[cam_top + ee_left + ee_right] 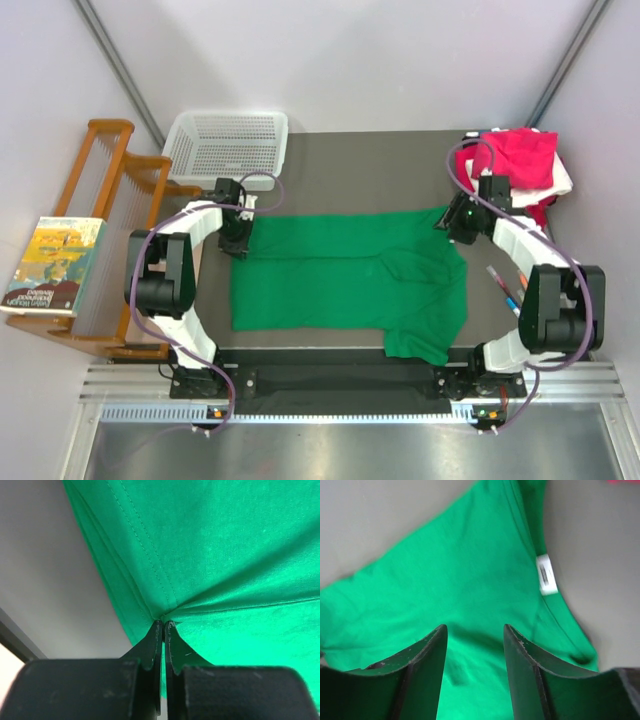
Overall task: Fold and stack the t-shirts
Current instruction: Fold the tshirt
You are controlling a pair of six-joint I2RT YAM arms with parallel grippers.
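Observation:
The green t-shirt [340, 270] lies spread across the dark table, partly folded, one sleeve hanging toward the near edge. My left gripper [237, 243] is shut on the shirt's left hem edge; in the left wrist view the closed fingertips [164, 626] pinch the green cloth [225, 555]. My right gripper [457, 225] is open at the shirt's far right corner; in the right wrist view it [475, 630] hovers over green cloth [445, 580] near the collar's white label [548, 574]. Magenta-pink, white and red shirts [520, 165] lie piled at the far right.
A white mesh basket [228, 145] stands at the far left of the table. A wooden rack [105, 230] with a book [52, 266] stands left of the table. Pens [505, 288] lie by the right edge.

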